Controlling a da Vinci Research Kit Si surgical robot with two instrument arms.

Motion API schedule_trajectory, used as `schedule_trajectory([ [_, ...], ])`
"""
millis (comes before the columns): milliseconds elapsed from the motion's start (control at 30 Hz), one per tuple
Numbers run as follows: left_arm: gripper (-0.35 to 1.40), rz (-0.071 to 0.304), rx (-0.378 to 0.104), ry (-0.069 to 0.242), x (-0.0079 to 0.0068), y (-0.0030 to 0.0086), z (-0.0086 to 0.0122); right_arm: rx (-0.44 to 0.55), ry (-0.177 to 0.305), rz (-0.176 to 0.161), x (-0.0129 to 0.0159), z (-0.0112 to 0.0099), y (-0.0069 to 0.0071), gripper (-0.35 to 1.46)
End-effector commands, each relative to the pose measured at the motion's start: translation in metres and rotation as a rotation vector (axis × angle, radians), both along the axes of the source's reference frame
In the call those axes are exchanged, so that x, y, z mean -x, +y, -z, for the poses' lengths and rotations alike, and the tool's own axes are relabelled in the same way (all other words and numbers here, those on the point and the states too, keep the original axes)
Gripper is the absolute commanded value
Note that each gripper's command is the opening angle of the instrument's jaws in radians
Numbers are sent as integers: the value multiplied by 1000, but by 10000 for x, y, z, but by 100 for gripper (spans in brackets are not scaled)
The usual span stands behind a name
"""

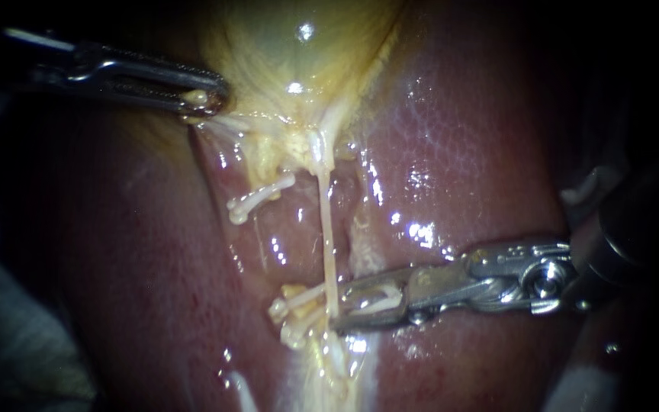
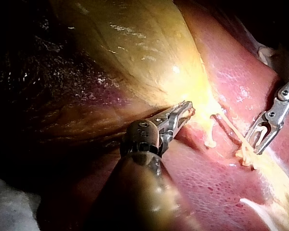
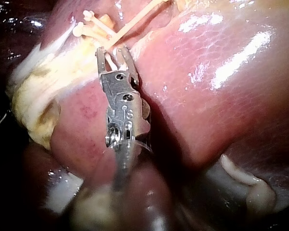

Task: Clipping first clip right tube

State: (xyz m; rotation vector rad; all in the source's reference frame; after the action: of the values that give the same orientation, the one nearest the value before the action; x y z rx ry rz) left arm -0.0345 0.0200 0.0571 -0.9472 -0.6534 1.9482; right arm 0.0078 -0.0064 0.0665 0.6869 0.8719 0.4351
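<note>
Endoscope view: left instrument (image 1: 206, 99) enters from the far left. Its end effector is pinched on the edge of the gallbladder (image 1: 299, 53), and the tissue is drawn out toward it.

The right tube (image 1: 326, 229) is a thin pale strand running from the gallbladder's neck toward the near side. It is taut and lies over the liver (image 1: 459, 152). No clip shows along its middle stretch.

Left of the tube, a far clip (image 1: 261, 200) sits on a short stump. The near clips (image 1: 293, 311) cluster just beside the tube's near end. Cannot tell whether any of them grips this tube.

The right instrument (image 1: 339, 307) enters from the right, low over the liver. Its end effector is spread, and both jaws seat a pale loaded clip (image 1: 375, 301) that is not squeezed. The tips reach the right tube near its near end.

Both wrist views agree that the strand crosses right at the tips. Cannot tell whether it lies fully inside the clip's mouth.

Progress, as a judgement:
- **Done:** the approach is made, the clip is carried in, and it is lined up square to the tube.
- **Left:** slide the tube deeper between the clip's legs, press the clip closed, then open and back off.
</note>
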Motion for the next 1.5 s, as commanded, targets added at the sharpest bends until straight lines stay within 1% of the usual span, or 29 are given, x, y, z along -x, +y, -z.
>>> schedule_trajectory([
  [33,-35,0,0,0,0,0,0,-1,0,-1,0,0,1,19],
  [100,-35,0,0,0,0,0,1,-2,0,-1,1,1,2,30],
  [167,-35,0,0,0,0,0,1,-4,2,-3,1,3,4,37],
  [267,-35,0,0,0,-1,0,1,-10,2,-8,1,4,7,43],
  [433,-35,0,0,0,-1,0,1,-17,36,-25,3,2,8,47],
  [667,-35,0,0,0,-1,0,1,-33,118,-69,3,-6,17,49],
  [733,-35,0,0,0,-1,0,1,-53,130,-86,3,-7,20,49],
  [933,-35,0,0,0,-1,0,1,-63,151,-98,5,-2,29,49],
  [1100,-35,0,0,0,-1,0,1,-86,178,-120,6,5,37,49],
  [1233,-35,0,0,0,-1,0,1,-100,189,-132,6,5,37,49],
  [1300,-35,0,0,0,-1,0,1,-112,194,-143,4,4,38,49],
  [1400,-35,0,0,0,-1,0,1,-140,222,-171,-1,3,39,49],
  [1500,-35,0,0,0,-1,0,1,-146,226,-179,-7,2,38,49],
])
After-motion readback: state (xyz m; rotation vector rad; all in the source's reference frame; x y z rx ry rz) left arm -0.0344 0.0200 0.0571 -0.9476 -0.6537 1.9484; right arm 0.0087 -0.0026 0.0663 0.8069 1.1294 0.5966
